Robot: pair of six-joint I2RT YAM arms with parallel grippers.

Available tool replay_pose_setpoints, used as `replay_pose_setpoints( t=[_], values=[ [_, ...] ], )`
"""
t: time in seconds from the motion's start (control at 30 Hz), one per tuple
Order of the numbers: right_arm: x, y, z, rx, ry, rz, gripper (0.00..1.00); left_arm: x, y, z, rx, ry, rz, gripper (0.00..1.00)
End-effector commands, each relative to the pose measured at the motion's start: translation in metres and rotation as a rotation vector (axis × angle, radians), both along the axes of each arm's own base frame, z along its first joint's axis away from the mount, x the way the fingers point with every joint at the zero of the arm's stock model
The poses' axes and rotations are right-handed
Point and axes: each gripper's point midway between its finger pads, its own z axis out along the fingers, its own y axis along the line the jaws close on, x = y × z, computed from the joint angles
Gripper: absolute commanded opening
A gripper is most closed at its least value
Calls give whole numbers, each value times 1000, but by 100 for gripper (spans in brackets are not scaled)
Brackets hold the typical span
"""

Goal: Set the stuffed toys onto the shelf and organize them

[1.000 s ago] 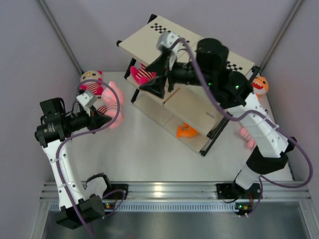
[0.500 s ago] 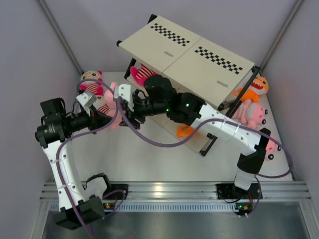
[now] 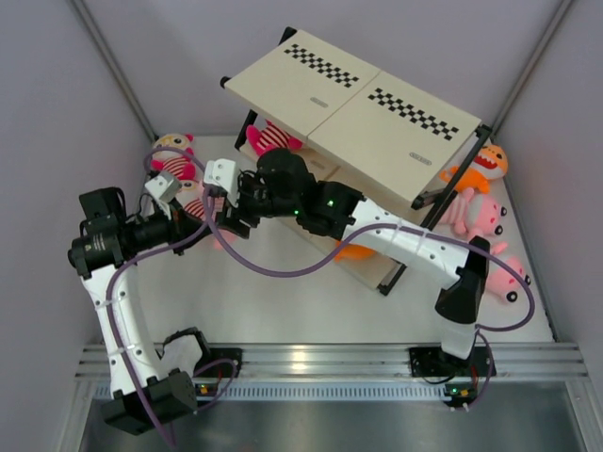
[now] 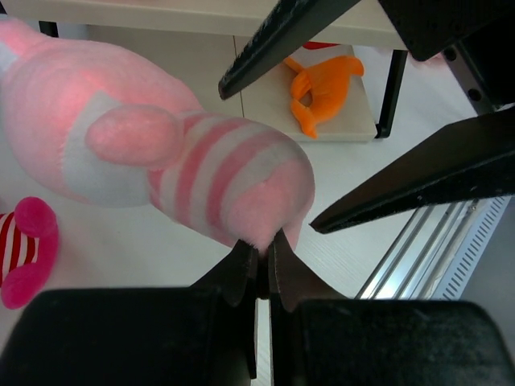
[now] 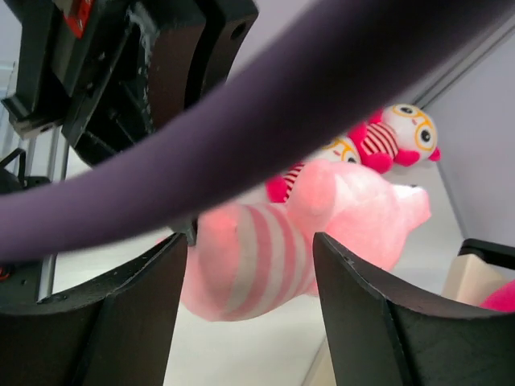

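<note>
My left gripper (image 4: 263,245) is shut on the bottom end of a large pale-pink striped toy (image 4: 161,161), at the table's left. My right gripper (image 5: 249,241) reaches across from the shelf side and is open, with one finger on each side of the same toy's striped body (image 5: 265,257), not closed on it. In the top view the right gripper (image 3: 224,224) covers most of this toy. The shelf (image 3: 358,104) stands at the back. A hot-pink toy (image 3: 268,139) lies on its middle board and an orange toy (image 4: 322,88) on its bottom board.
Two hot-pink toys with cream faces (image 5: 402,133) (image 5: 346,153) lie behind the held toy at the back left. Right of the shelf lie an orange toy (image 3: 485,162) and two pale-pink ones (image 3: 476,212) (image 3: 504,273). A purple cable (image 5: 241,121) crosses the right wrist view.
My right arm has swung down from the shelf's top left corner to the left, and its open jaws now straddle the toy in the left gripper. The left arm has stayed put.
</note>
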Motion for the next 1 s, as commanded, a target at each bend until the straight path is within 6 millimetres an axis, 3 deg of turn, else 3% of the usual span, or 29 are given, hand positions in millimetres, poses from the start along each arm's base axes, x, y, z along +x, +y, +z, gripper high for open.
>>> replay_pose_setpoints(
  t=[0.0,0.03,0.07,0.1,0.13,0.53,0.57,0.63,0.73,0.83,0.97],
  values=[
    [-10,0,-25,-47,31,62,66,-8,-11,22,-4,-103,-69,0],
    [-15,-5,-41,-71,54,75,67,-8,-12,24,-9,-105,-74,0],
    [-20,-8,-26,-22,37,88,69,-8,-14,26,-21,-113,-86,0],
    [-25,-9,-24,3,47,101,70,-9,-15,28,-26,-115,-91,0],
    [-26,-12,-40,-7,67,96,71,-8,-15,27,-31,-116,-97,0],
    [-20,8,-14,149,109,68,60,-13,-20,19,-73,-92,-123,0],
    [-18,13,-23,131,123,65,50,-12,-20,20,-69,-98,-124,0],
    [-15,15,-25,116,135,55,34,-12,-19,21,-59,-102,-117,0],
    [-13,14,-25,117,131,42,1,-12,-18,23,-50,-97,-103,0],
    [-6,5,-1,165,95,-10,0,-13,-16,32,-61,-46,-48,0],
    [6,-9,53,288,20,-99,0,-8,-6,35,-68,72,91,70]
  ],
)
